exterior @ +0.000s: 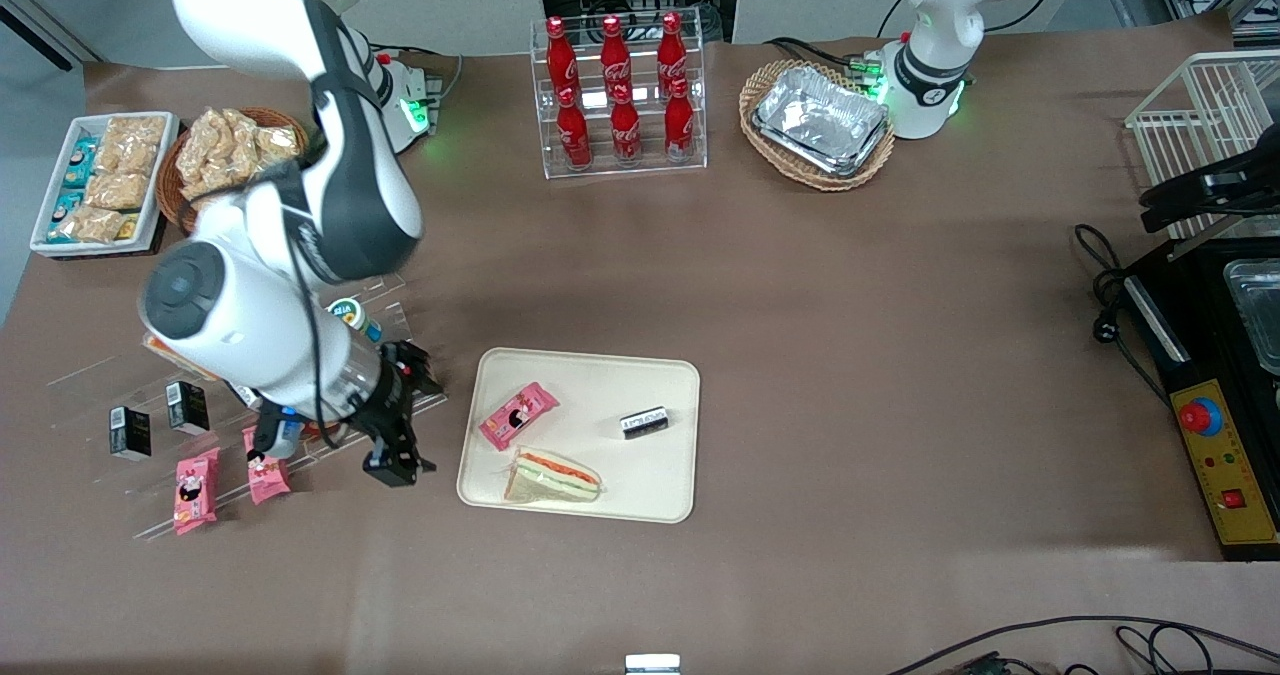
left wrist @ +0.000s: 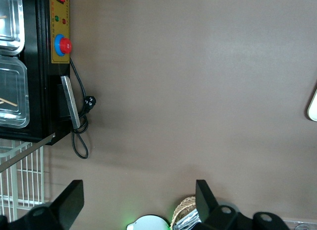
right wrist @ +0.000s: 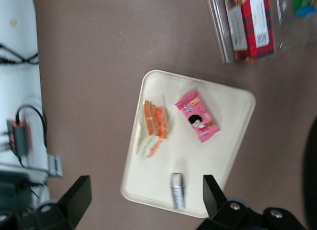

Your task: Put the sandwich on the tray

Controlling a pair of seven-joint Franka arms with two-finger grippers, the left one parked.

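Front view: clear-wrapped triangular sandwich (exterior: pixel 553 477) lies on the cream rectangular tray (exterior: pixel 650 485), near a pink snack packet (exterior: pixel 518 415); the black gripper (exterior: pixel 392 467) hangs beside the tray. Right wrist view: its fingers (right wrist: pixel 77 198) spread apart, holding nothing.

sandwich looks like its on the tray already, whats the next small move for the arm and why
Probably just retreat upward, away from the tray. The sandwich already lies flat inside the cream tray, beside the pink snack packet and the small black packet. The gripper is open, holds nothing, and sits off the tray toward the working arm's end, so nothing seems left to place.
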